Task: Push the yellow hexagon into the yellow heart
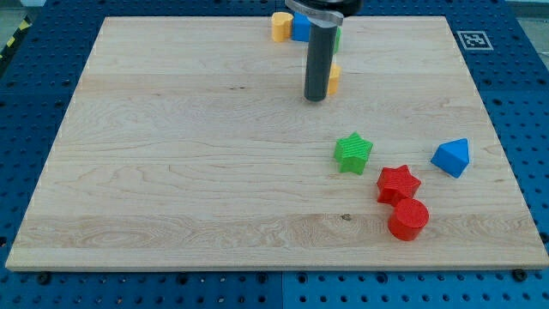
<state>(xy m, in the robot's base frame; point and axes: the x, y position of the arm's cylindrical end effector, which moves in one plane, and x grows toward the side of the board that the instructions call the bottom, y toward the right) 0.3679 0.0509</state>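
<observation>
My tip rests on the wooden board in the upper middle of the view. A yellow block sits just right of the rod, touching it or nearly so. The rod hides its left part, so its shape is unclear. A second yellow block, possibly the heart, lies at the board's top edge, up and left of the tip. A blue block sits against its right side. A sliver of a green block shows right of the rod near the top edge.
A green star lies right of centre. A red star and a red cylinder sit below it to the right. A blue triangular block is near the right edge. A marker tag sits at the top right corner.
</observation>
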